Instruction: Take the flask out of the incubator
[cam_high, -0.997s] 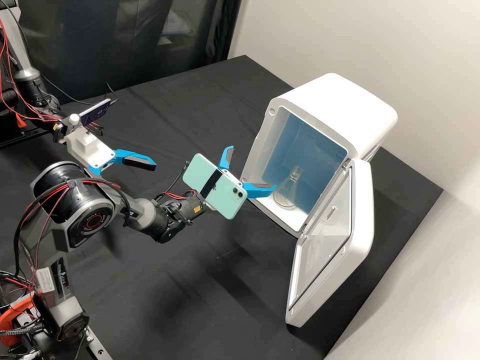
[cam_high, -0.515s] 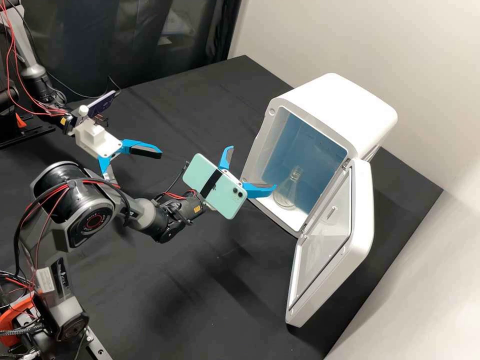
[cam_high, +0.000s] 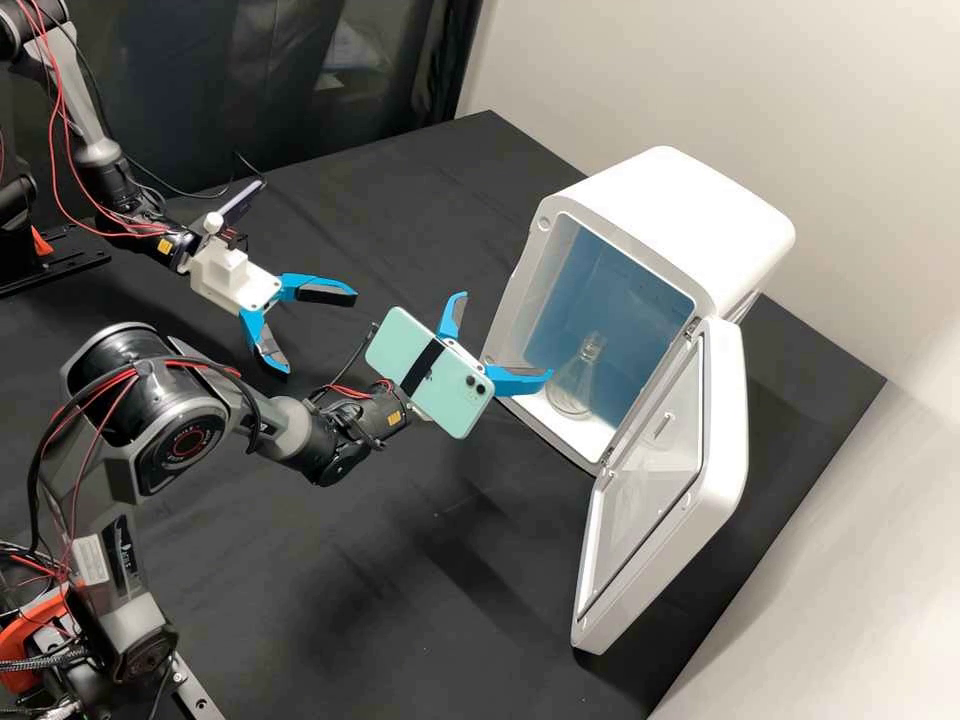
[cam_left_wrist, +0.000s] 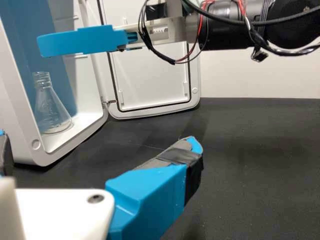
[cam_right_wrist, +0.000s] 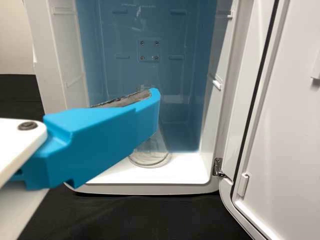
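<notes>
Flask (cam_high: 578, 385) upright, inside open incubator (cam_high: 680, 215)

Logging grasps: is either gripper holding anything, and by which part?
Nothing is held. The left gripper and right gripper are open and empty; the flask stands untouched inside the incubator.

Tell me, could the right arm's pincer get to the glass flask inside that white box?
Probably yes. The door of the incubator hangs wide open, the open right pincer sits just at the opening, and the flask stands alone on the floor inside, nothing between them.
</notes>
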